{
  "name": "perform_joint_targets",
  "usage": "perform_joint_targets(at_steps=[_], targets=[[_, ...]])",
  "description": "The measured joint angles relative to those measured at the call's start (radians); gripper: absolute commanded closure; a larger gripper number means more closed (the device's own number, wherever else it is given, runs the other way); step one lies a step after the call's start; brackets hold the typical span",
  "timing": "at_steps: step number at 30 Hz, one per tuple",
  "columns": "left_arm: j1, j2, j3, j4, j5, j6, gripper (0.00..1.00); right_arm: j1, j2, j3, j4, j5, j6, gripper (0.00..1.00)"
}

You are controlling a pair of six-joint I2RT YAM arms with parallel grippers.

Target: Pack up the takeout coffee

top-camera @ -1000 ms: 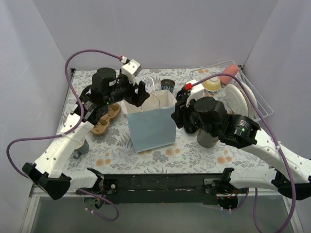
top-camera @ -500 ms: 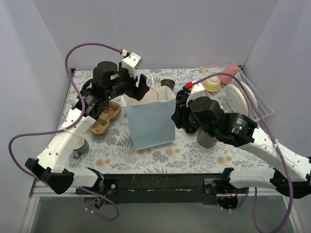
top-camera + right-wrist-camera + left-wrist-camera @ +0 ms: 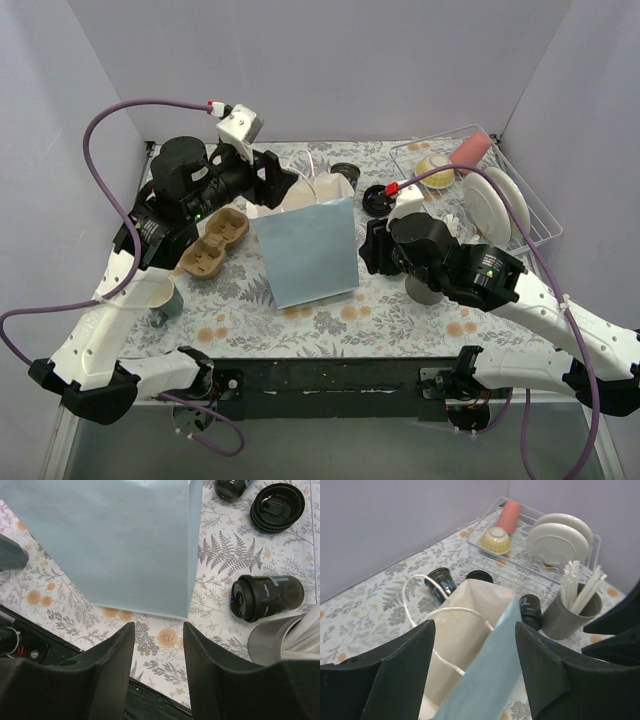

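Right hand (image 3: 159, 672) beside toppled coffee cup (image 3: 267, 597), apart.

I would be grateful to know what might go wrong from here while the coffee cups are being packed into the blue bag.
1. The blue bag stands unsupported. The left fingers, open at its rim, may tip or crumple it.
2. The lidded cup lies on its side close to the grey utensil holder. The open right fingers might roll it away or knock the holder.
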Motion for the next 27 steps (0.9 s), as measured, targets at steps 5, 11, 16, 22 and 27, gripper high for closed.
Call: perform_joint_targets(at_steps=[5,11,16,22,27], targets=[[0.000,0.001,-0.005,-0.001,-0.167,-0.027,0.36,0.000,0.000,0.000,0.022,-0.004,-0.001,0.49],[0.001,0.089,0.043,-0.029,-0.289,-0.021,0.36,0.000,0.001,0.004,0.023,-0.019,-0.001,0.50],[0.009,0.151,0.042,-0.073,-0.214,0.029,0.35,0.000,-0.008,0.004,0.023,-0.031,0.005,0.50],[0.010,0.219,0.042,-0.120,-0.004,0.095,0.33,0.000,-0.062,-0.003,0.023,-0.031,0.009,0.50],[0.010,0.291,0.094,-0.135,0.106,0.168,0.33,0.000,-0.110,-0.012,0.018,-0.027,0.010,0.49]])
